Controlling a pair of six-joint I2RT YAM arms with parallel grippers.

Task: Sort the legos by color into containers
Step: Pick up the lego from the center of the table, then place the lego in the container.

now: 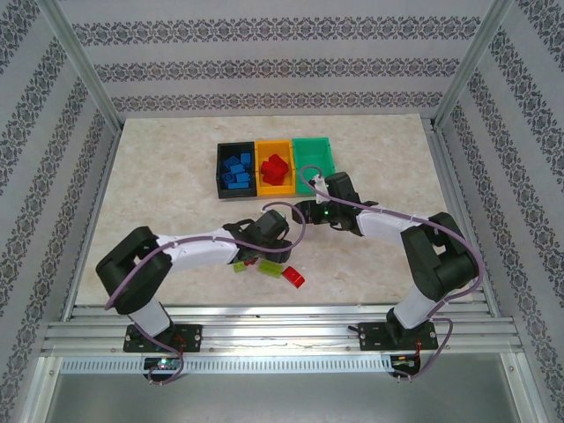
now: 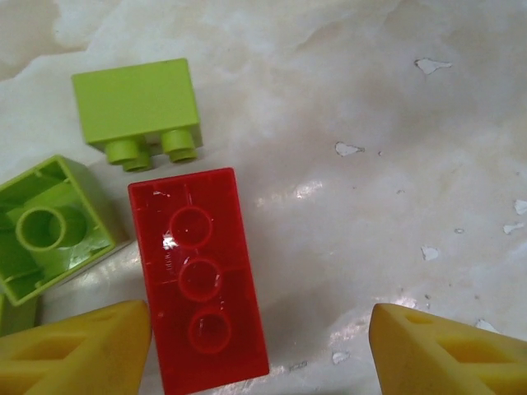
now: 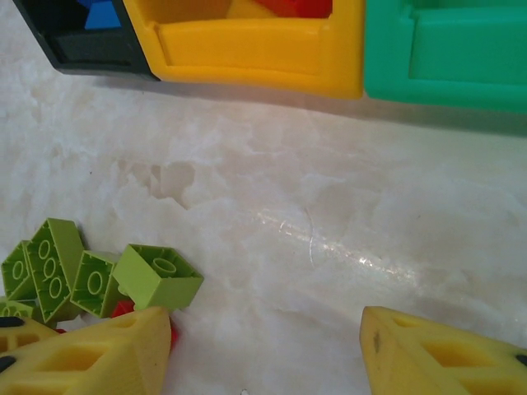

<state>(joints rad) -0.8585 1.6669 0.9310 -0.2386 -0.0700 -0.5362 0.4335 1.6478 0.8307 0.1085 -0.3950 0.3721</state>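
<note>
Looking down from above, we see three small open plastic bins joined in a row toward the far side of the marbled tabletop (image 1: 159, 194). The black bin (image 1: 220, 172) holds blue studded bricks (image 1: 238, 169), the orange-yellow bin (image 1: 275, 144) holds red studded bricks (image 1: 277, 167), and the green bin (image 1: 315, 159) closes the row on the right. Near the front edge, loose lime green bricks (image 1: 240, 264) and a stray red brick (image 1: 293, 278) lie under and beside the left arm (image 1: 194, 247). The right arm (image 1: 388, 225) bends inward, its wrist just in front of the green bin.

From the left wrist, we find the left claw (image 2: 259, 329) released, its yellow fingers (image 2: 82, 354) spread wide. A translucent red brick (image 2: 198, 280) lies flat between them, three rings on its upward face, close against the finger at the left of the view and well apart from the other. Just beyond it a lime green brick on its side (image 2: 136, 99) shows its studs, and an upturned lime green brick (image 2: 49, 226) shows its hollow underside.

From the right wrist, we find the right claw (image 3: 265, 337) also released, bare tabletop between its fingers. A cluster of lime green bricks lies just beside the finger at the left of the view, a sliver of red beneath them. The fronts of the black, orange-yellow and green bins line the top edge.
</note>
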